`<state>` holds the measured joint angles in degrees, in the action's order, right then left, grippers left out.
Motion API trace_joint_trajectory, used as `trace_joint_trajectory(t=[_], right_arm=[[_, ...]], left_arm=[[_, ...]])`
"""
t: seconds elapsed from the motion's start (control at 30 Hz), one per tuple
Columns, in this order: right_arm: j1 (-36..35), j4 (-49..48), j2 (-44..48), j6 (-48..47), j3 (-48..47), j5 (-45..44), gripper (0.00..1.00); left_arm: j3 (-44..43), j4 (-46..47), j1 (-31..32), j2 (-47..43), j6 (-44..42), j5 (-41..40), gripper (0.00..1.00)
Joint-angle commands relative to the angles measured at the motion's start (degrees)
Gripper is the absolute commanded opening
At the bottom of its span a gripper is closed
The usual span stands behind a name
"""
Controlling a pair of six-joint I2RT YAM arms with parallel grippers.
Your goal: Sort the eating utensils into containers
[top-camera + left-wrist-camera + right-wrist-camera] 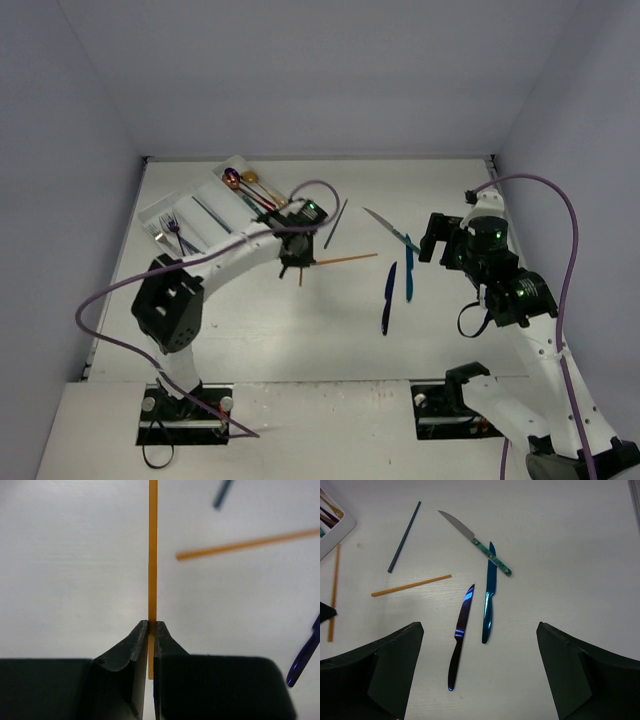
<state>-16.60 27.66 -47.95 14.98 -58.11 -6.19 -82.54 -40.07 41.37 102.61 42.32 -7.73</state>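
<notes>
The eating utensils lie partly sorted and partly loose. One orange chopstick (153, 570) is pinched near its end between the closed fingers of the left gripper (152, 627), and it runs straight out ahead of them in the left wrist view (whether it has left the surface, I cannot tell). A second orange chopstick (411, 586) lies flat on the white table (250, 320) just to the right of that gripper, apart from the held one. A slate-grey chopstick (404, 537) lies farther back, clear of both. Nearer the right arm are three knives. A silver-bladed knife (475, 542) with a mottled teal handle lies on a slant, and a blue knife (490, 597) seems to touch or cross its handle near the tip. A purple knife (461, 635) lies just left of the blue one, almost parallel to it and not touching. The translucent white tray (150, 212) sits at the far left of the table. Its long compartments hold a purple and a gold spoon (232, 178) towards the back and a fork (172, 228) in a compartment near the front, with other pieces too small to name. The right gripper (430, 240) hangs above the knives with its fingers spread wide and nothing between them.
</notes>
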Motion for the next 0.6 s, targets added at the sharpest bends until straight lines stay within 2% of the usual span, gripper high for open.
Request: trace_joint_trajectory(t=[0.0,0.1,0.27,0.4,0.57], right_arm=[[0.0,-2.3,-1.4,-0.4,-2.6,-2.4,0.95],[0.3,-2.3,-2.0,-0.5,-2.9,-2.7,0.95],[0.7,-2.3,-3.0,-0.7,-3.3,-3.0,0.95],[0.9,-2.2,-3.6,-0.7,-3.7,-3.1,0.95],[1.1,-2.3,-4.1,-1.4,-4.1,-3.3,0.95]], left_arm=[[-5.2,-0.6,-12.0,-5.8,-2.2,-3.0,0.0],[-7.7,0.4,-22.2,-3.6,-1.1,-3.0,0.0],[-12.9,4.3,-31.8,3.3,1.4,-0.1,0.0],[-18.4,4.3,-36.1,9.3,2.5,-1.6,0.0],[-21.6,4.0,-38.1,14.5,3.1,-2.0,0.03]])
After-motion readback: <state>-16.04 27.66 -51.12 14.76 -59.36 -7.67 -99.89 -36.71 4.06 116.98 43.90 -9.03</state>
